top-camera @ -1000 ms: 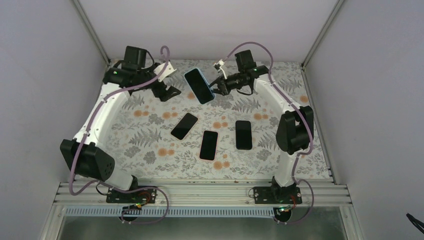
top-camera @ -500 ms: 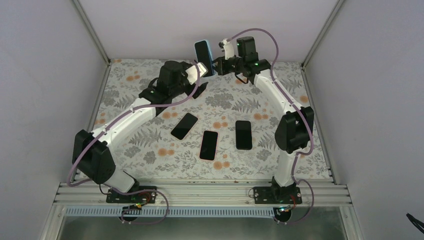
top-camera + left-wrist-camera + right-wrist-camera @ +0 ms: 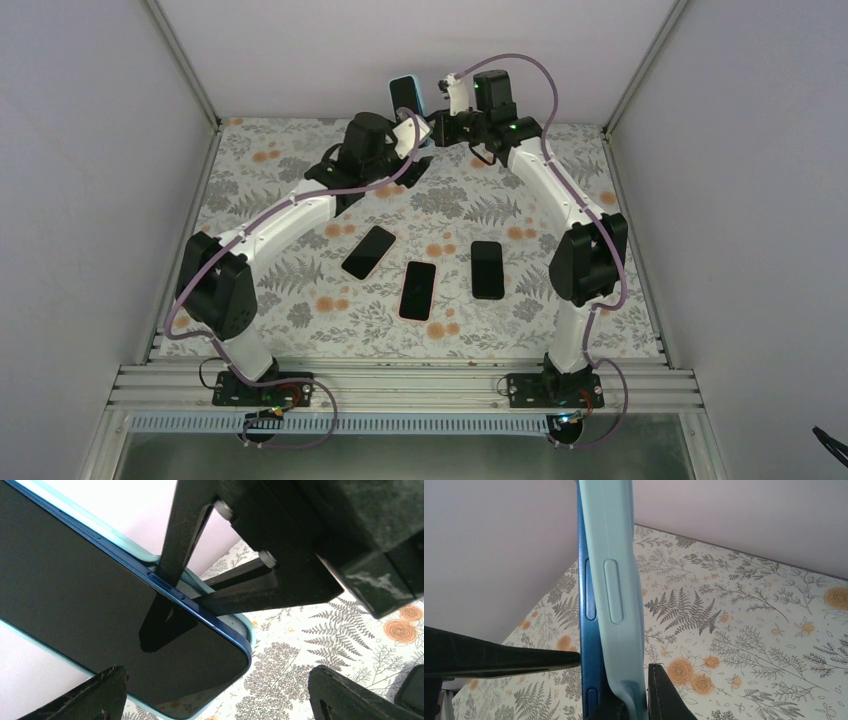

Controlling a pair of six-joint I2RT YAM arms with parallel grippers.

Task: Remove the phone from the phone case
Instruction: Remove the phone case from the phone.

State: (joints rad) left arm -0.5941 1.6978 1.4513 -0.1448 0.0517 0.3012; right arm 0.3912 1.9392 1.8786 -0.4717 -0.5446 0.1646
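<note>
the right gripper (image 3: 436,128) is clenched on the dark blue glossy phone (image 3: 100,600) in its pale turquoise rubbery case (image 3: 616,580), upright above the far edge of the floral mat (image 3: 300,290), while the left gripper (image 3: 217,680), jaws spread, flanks its lower corner, so this looks like the grip-setting step, next likely pinching the case lip.

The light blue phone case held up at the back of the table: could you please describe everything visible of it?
The light blue phone case looks like matte soft rubber, with a moulded oblong side button and rounded corners. It stands nearly upright above the far edge of the table, holding the black-screened phone, whose dark blue frame shows beside its rim. The right gripper clamps it; the open left gripper sits close by.
</note>
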